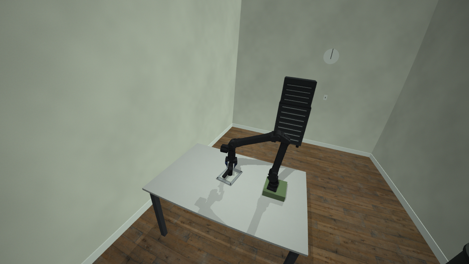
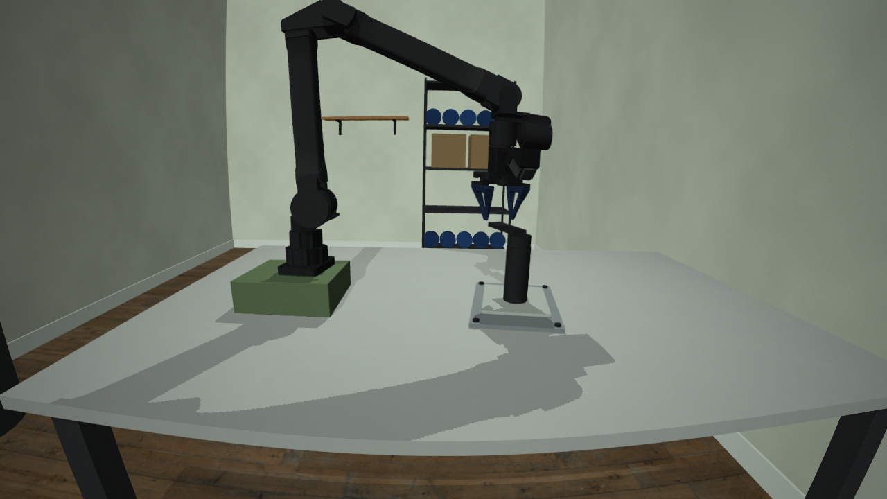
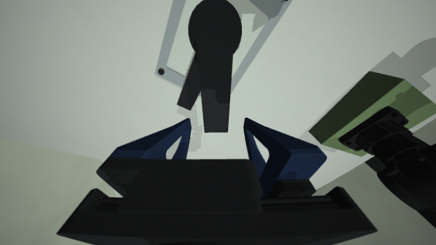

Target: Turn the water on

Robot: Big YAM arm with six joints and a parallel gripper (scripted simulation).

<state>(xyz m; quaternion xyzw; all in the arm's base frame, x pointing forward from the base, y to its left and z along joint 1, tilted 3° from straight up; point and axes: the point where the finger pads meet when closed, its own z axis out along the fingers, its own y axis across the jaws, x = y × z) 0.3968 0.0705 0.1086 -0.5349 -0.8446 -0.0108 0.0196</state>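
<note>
The black tap stands upright on a grey baseplate on the table. Its flat lever lies about level on top and sticks out toward the arm's side. My gripper with blue fingers hangs just above the lever's free end, pointing down. It is open and empty, and the fingertips are a little above the lever without touching it. In the wrist view the lever's tip lies between the two fingertips.
The arm's base sits on a green block to the side of the tap. A black shelf rack with blue balls and boxes stands behind the table.
</note>
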